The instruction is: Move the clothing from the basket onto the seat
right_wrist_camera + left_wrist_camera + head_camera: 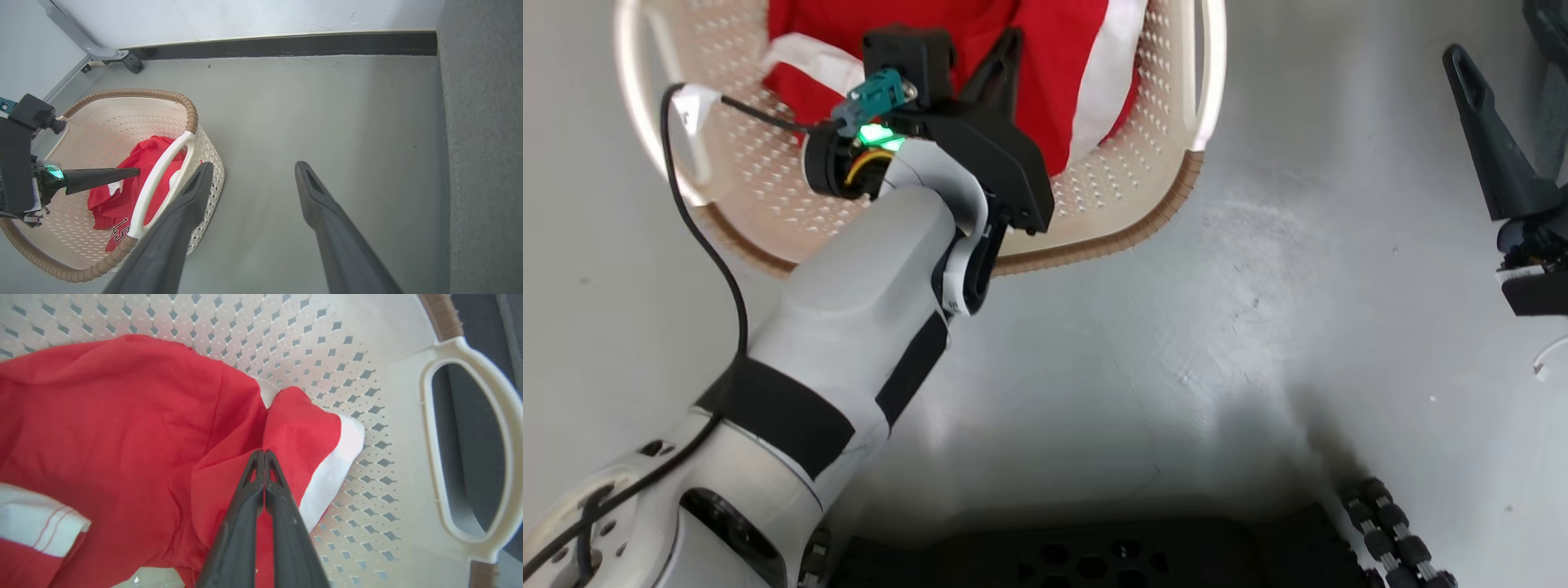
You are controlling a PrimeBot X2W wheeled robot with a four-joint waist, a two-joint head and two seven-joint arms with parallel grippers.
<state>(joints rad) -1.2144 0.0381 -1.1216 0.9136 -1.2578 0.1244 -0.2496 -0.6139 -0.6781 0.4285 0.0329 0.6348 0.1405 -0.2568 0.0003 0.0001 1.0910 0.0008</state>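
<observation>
- Crumpled red fabric clothing [122, 416]: white trim bands, black lettering.
- Oval perforated plastic basket [327, 355]: cream-white, diamond-hole grid; brown ribbed rim [135, 93].
- Smooth floor [327, 102]: flat grey.

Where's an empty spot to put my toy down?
The bare grey floor between the basket and the grey seat is free. Inside the basket it's crowded: the clothing and the left gripper shut on it. A small holey patch by the handle is bare too.
</observation>
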